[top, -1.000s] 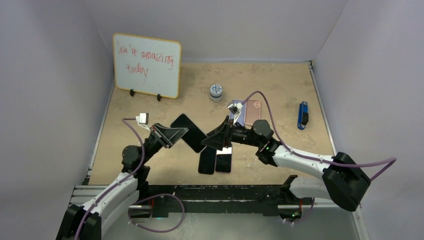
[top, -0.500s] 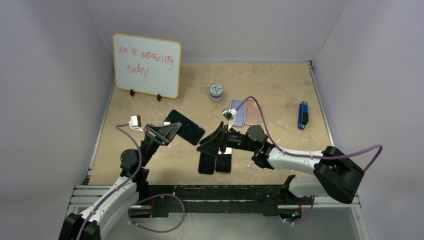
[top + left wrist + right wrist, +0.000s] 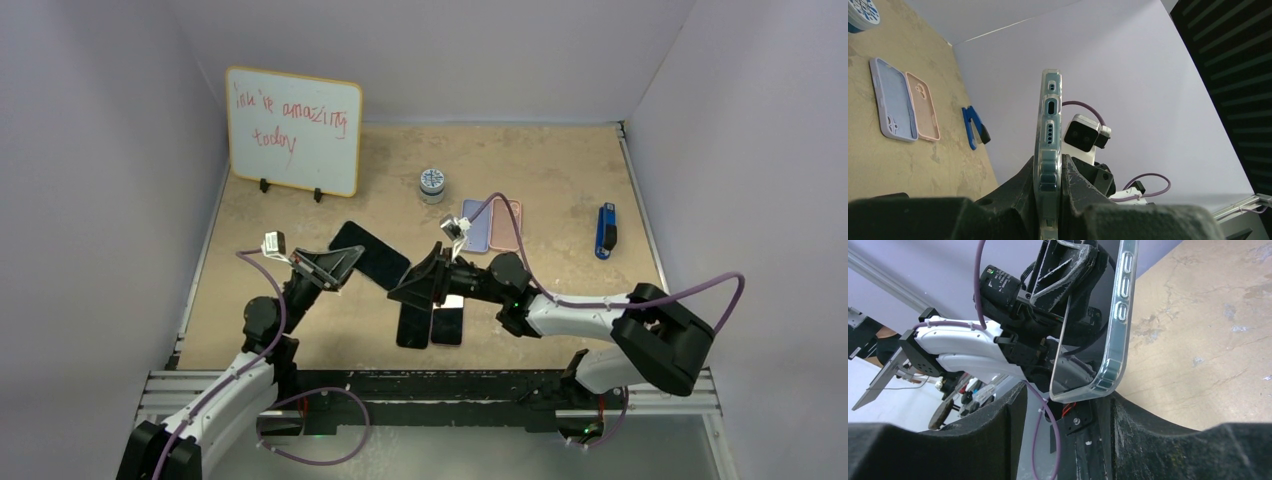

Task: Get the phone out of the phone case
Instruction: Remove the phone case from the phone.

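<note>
Left tool (image 3: pixel 334 266) stays clenched on the phone (image 3: pixel 370 255), which is still in its clear case (image 3: pixel 1118 310) and held up roughly flat above the surface (image 3: pixel 560 170). Over the last second the right tool (image 3: pixel 415 285) slid in, and it now straddles the case's free corner with its jaws spread, so the peel looks lined up but not started.

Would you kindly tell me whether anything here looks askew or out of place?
The clear-cased phone is off the table, tilted, clamped at one end by the left gripper; its other corner sits between the open jaws of the right gripper. Nothing looks spilled or broken.
</note>
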Tool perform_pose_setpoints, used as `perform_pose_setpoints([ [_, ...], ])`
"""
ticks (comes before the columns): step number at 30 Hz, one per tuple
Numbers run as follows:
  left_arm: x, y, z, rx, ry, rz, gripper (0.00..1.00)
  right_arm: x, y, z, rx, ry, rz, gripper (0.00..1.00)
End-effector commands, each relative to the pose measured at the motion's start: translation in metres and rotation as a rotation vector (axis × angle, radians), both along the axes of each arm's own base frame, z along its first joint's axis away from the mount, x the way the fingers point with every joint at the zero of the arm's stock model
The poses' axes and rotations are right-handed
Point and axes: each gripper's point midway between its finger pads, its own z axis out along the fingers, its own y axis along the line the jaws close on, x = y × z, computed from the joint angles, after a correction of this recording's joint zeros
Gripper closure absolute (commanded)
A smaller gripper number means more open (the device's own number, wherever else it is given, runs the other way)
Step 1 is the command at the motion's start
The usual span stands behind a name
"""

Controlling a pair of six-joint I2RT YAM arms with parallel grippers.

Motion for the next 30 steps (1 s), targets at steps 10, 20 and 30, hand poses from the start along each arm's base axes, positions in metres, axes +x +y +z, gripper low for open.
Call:
perform_pose_setpoints([
  [10,-0.01,0.003,0.021,-0.117,-0.013,-0.045,1.0,0.009,0.01,0.025,0.087,-0.13,-0.039,0.64],
  [20,-0.009,-0.013,-0.005,-0.061,0.116,-0.134,1.0,0.015,-0.002,0.006,-0.019,-0.361,-0.105,0.9],
  [30,-0.008,-0.027,-0.019,0.01,0.189,-0.203,1.0,0.014,-0.01,-0.006,-0.146,-0.742,-0.063,0.99],
])
